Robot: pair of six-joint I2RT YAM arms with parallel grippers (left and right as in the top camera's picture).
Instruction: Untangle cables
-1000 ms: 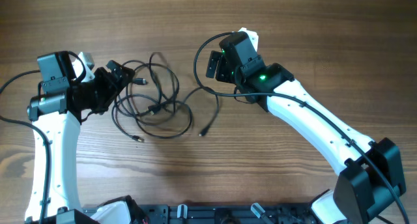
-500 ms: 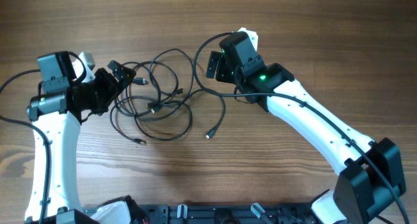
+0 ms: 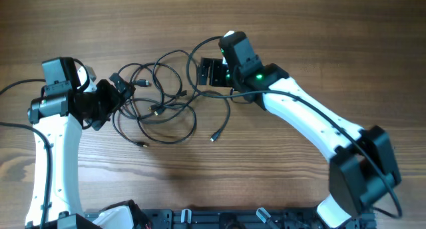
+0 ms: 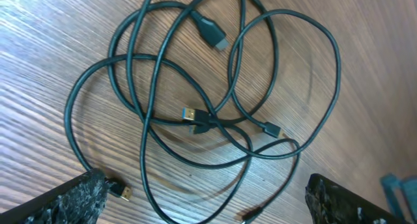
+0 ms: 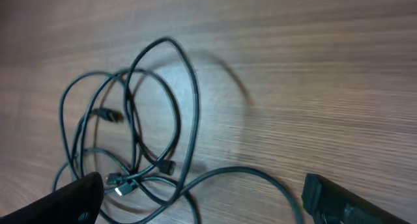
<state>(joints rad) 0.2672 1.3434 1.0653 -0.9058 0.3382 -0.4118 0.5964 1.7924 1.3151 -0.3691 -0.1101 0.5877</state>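
Sprawling in tangled loops, the cables (image 3: 157, 110) lie loose on the table (image 3: 299, 29).

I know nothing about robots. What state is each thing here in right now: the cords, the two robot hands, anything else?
cables: tangled, loops crossing in one heap, lying loose on the table, plugs not connected to anything.
left hand: open wide, holding nothing.
right hand: open wide, holding nothing.
green light on the right arm: lit.
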